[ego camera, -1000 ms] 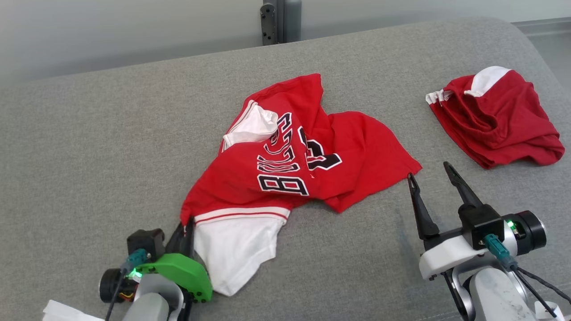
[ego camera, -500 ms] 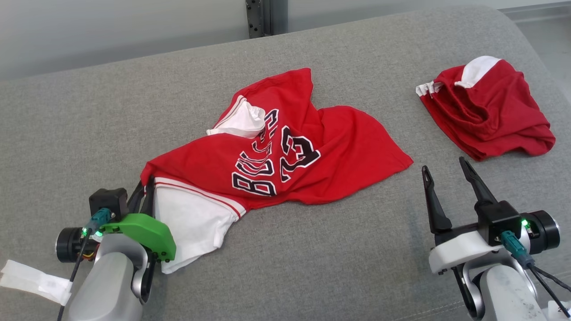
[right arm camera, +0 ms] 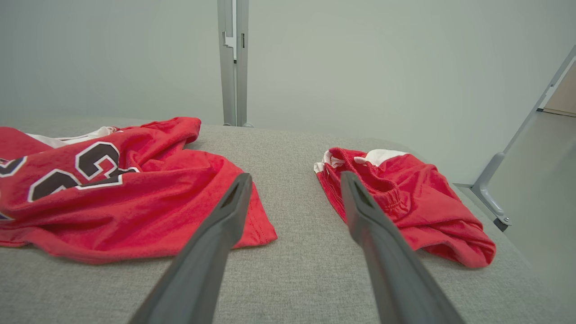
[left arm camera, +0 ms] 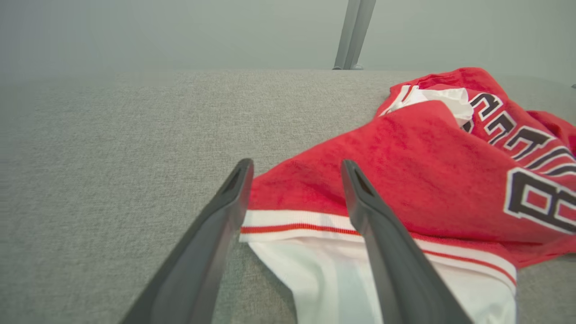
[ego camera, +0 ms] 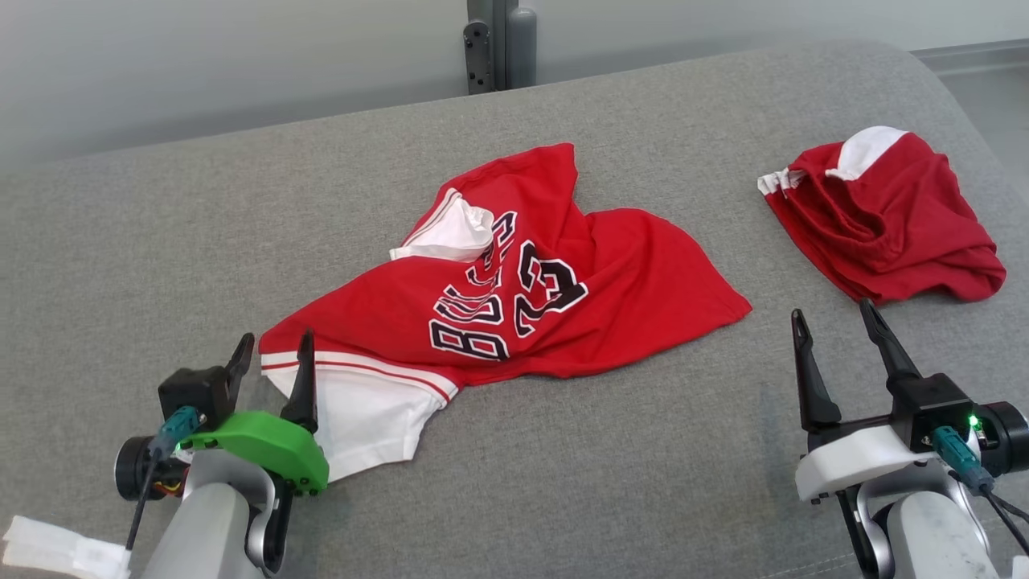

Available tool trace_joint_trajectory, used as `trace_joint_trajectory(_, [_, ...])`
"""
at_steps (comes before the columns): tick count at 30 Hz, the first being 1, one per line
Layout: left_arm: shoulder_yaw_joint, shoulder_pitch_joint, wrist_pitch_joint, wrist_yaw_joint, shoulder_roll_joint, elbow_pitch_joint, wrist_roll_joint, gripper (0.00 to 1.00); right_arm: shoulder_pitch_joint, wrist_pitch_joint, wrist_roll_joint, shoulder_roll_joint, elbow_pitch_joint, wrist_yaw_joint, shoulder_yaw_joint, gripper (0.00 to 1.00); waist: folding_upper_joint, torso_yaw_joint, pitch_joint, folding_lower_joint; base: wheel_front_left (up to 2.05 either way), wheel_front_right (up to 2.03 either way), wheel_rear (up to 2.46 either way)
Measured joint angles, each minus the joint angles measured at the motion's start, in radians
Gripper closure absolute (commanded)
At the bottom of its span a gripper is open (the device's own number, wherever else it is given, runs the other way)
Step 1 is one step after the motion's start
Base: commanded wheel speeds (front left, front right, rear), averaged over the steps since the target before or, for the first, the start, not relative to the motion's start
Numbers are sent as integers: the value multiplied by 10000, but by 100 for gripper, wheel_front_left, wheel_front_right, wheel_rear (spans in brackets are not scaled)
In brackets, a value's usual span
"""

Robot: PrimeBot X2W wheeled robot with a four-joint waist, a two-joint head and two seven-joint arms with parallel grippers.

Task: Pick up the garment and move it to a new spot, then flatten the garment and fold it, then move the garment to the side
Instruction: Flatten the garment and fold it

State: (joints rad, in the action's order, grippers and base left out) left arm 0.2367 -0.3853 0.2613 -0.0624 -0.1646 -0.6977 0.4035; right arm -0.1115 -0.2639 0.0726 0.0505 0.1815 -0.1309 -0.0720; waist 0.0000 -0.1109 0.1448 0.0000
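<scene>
The garment [ego camera: 514, 297], a red jersey with black-and-white lettering and a white sleeve, lies spread on the grey cushion. My left gripper [ego camera: 275, 342] stands open at its lower-left corner. In the left wrist view the left gripper [left arm camera: 297, 164] has its fingers spread apart, with the striped hem of the garment [left arm camera: 427, 157] lying loose between and under them. My right gripper [ego camera: 832, 312] is open with nothing in it, just right of the garment's right corner. In the right wrist view the right gripper [right arm camera: 294, 176] points at bare cushion beside the garment [right arm camera: 112, 198].
A second crumpled red and white garment [ego camera: 884, 217] lies at the far right, also visible as a red heap [right arm camera: 405, 198] near my right fingers. The grey cushion [ego camera: 161, 241] rounds off at the right edge. A metal post [ego camera: 498, 44] stands behind it.
My left gripper dragged the garment's corner leftward, stretching it out, then opened and let it go. The right gripper stayed open. The head camera shifted a little.
</scene>
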Motion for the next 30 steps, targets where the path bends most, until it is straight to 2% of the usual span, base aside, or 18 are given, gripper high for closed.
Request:
trace_joint_trajectory(10, [-949, 2040, 13, 263, 318, 2905, -90, 0, 248, 0, -410, -4, -167, 0, -426, 0, 0, 460, -498, 0, 0, 0, 0])
trace_joint_trajectory(18, [-1262, 3534, 13, 458, 713, 4652, -226, 0, 347, 0, -777, -4, -257, 0, -420, 0, 0, 745, -976, 0, 0, 0, 0])
trace_joint_trajectory(30, [-1135, 4365, 27, 631, 984, 5507, -355, 0, 452, 0, -1300, -6, -13, 0, 324, 0, 0, 925, -1476, 0, 0, 0, 0])
